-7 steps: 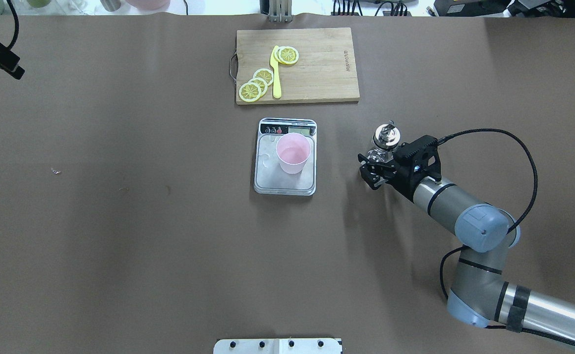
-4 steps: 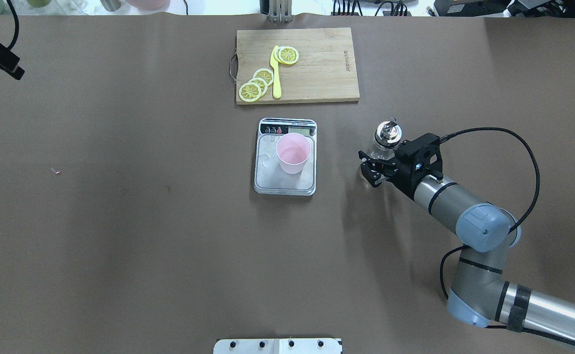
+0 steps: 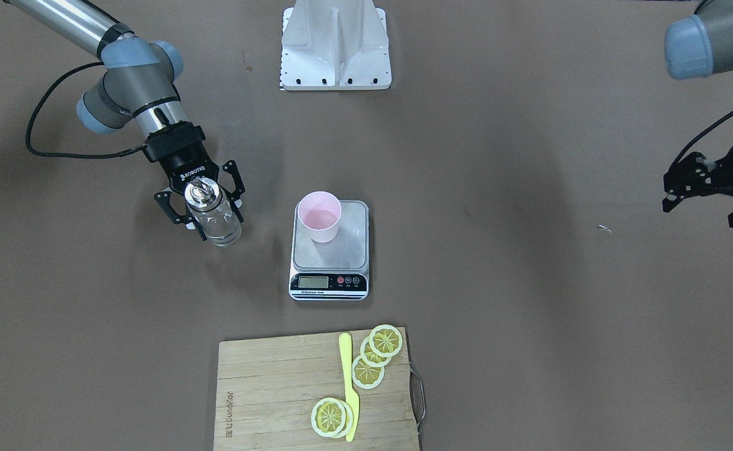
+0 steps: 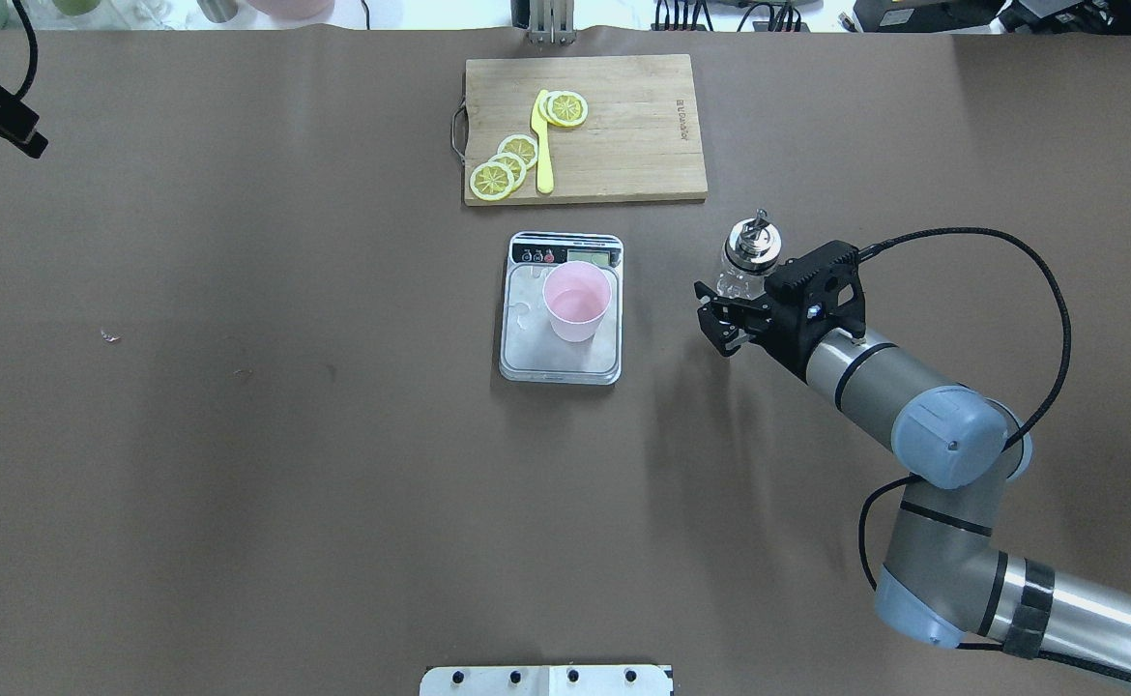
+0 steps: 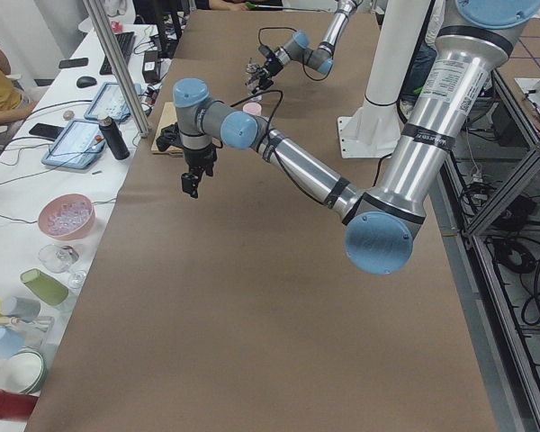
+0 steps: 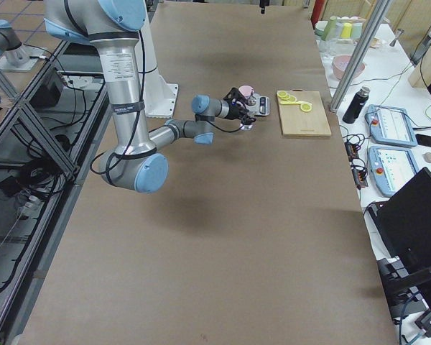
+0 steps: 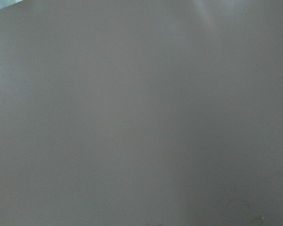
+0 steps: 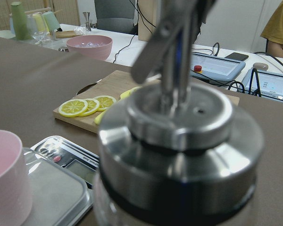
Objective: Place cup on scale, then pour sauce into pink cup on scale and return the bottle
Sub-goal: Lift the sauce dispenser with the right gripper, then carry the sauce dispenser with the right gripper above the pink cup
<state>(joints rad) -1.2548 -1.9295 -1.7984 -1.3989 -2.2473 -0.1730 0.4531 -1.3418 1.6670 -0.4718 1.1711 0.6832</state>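
Near right: right tool (image 4: 718, 319) clenched around small clear glass bottle with silver metal spout (image 3: 215, 216). Centre, well left of it: pale pink plastic cup (image 4: 577, 302), upright on flat silver digital scale (image 4: 527, 340). Beyond: wooden cutting board (image 4: 623, 145). Far left: left tool (image 5: 190, 184), open and empty.

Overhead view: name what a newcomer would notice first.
The right hand grips the bottle just right of centre. Mid-table, the pink cup stands on the scale, with lemon slices and a yellow knife on the board beyond it.
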